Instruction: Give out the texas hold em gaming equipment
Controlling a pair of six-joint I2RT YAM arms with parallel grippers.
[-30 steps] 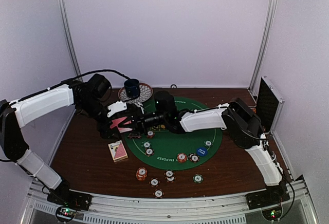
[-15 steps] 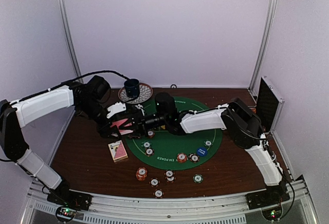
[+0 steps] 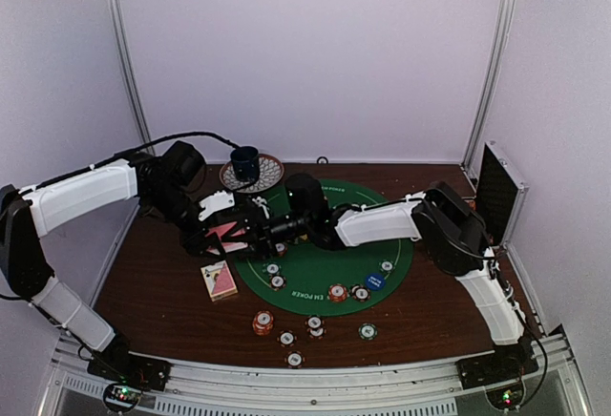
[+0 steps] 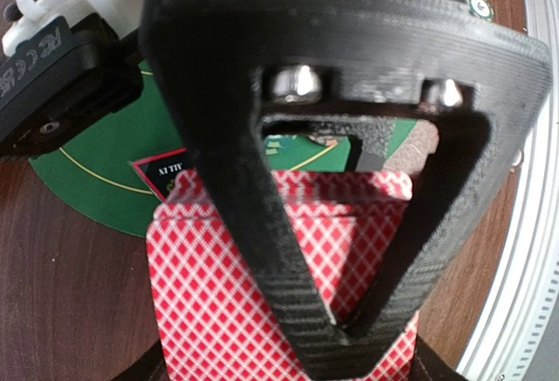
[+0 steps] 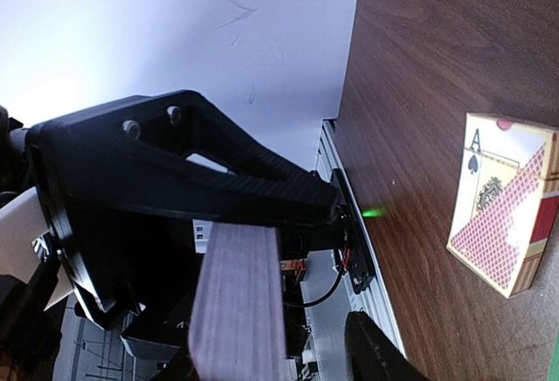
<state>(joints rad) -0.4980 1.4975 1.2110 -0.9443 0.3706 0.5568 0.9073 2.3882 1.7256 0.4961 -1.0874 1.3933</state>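
Your left pincer [image 3: 232, 235] is pinched on the stack of pink-backed playing cards [image 4: 201, 311], which stick out past its fingertips over the tabletop [image 3: 153, 282]. Your right pincer [image 3: 260, 231] has closed in on that stack from the opposite side. It is spread, with the thick stack nearly edge-on in the gap, and the one finger [image 5: 376, 350] you can see stands clear of the stack. Below the left pincer runs the rim of the green mat [image 3: 305, 271], and the red-rimmed black triangle [image 4: 162, 171] lies on it just past the cards' edge. On the near side of both pincers the card box [image 3: 220, 280] lies flat on the wood, with poker chips [image 3: 275, 276] on the mat beside it. Beyond the left pincer — well apart — stands the mug [image 3: 245, 161] on its plate.
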